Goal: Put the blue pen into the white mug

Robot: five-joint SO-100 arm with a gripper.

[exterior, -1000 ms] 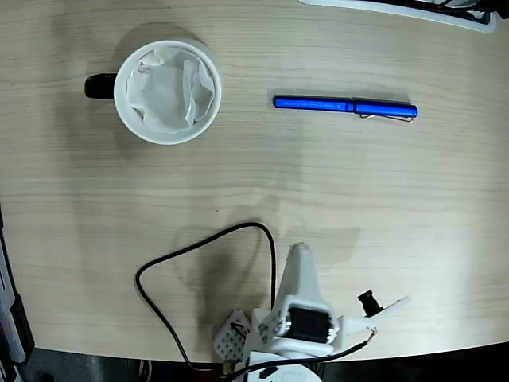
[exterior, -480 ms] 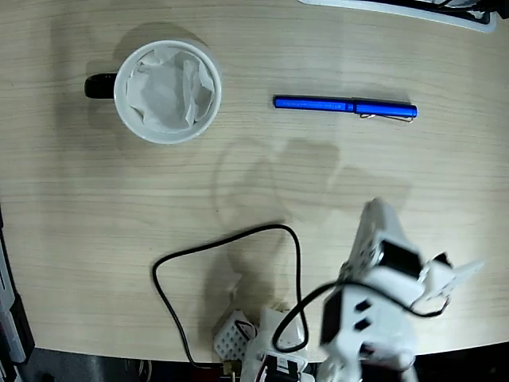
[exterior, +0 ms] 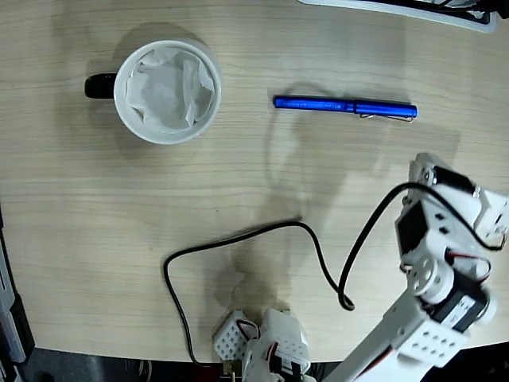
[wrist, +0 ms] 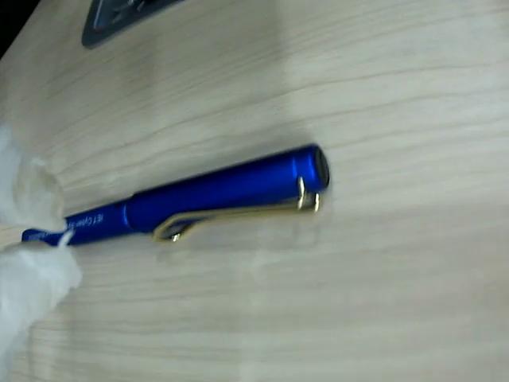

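Note:
The blue pen (exterior: 344, 106) lies flat on the wooden table, right of centre, its clipped cap pointing right. The white mug (exterior: 167, 91) stands at the upper left with its black handle (exterior: 99, 85) to the left and crumpled white paper inside. My gripper (exterior: 433, 172) sits at the top of the white arm on the right, below and right of the pen's cap, apart from it. In the wrist view the pen (wrist: 215, 195) fills the middle, clip facing me. Two blurred white fingertips show at the left edge, with a small gap between them.
A black cable (exterior: 262, 235) loops over the table from the arm's base to the raised arm. A dark-edged flat object (exterior: 398, 6) lies along the top right edge, and it shows as the dark object (wrist: 119, 12) in the wrist view's top left corner. The table's front edge runs along the bottom.
The arm has swung from the bottom centre to the right and reached up toward the pen's cap end, dragging the cable with it. Pen and mug have not moved.

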